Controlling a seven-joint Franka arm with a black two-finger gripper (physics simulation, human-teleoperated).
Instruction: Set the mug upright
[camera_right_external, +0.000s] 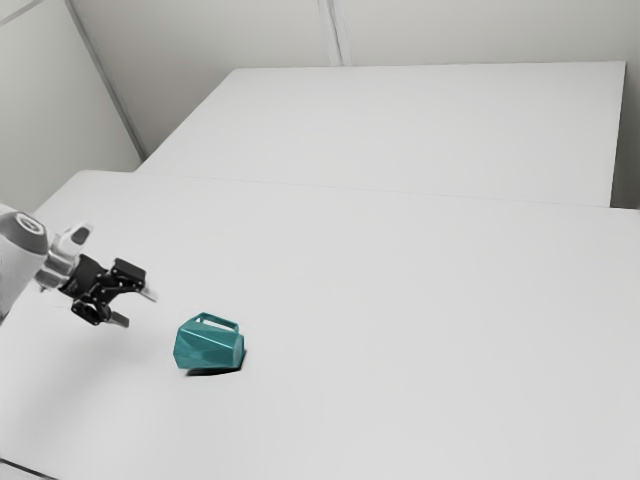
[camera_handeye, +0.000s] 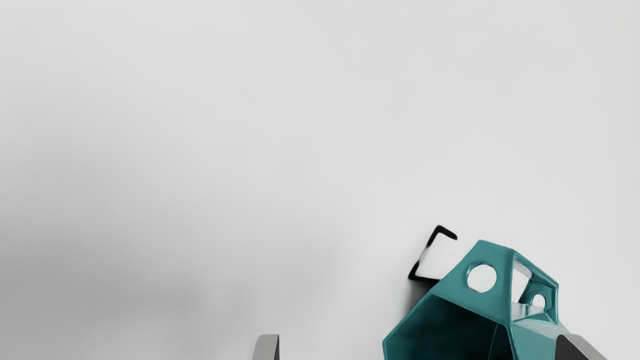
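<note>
In the exterior view, the black gripper (camera_right_external: 138, 308) hangs above the table toward the exterior view's left, its two fingers spread apart with nothing held. A teal faceted mug (camera_right_external: 209, 346) lies on its side a short way from the fingertips, its handle standing up from the upper side. In the wrist view, the mug (camera_handeye: 537, 342) shows its dark open mouth and its handle with a round hole, nearer one finger of the open gripper (camera_handeye: 417, 347). Part of the mug's body is cut off by the picture's edge.
The mug lies on a wide white table (camera_right_external: 400, 330). Behind it stands another white surface (camera_right_external: 420, 125), with pale walls (camera_right_external: 250, 30) beyond. A dark line crosses the near corner at the exterior view's lower left.
</note>
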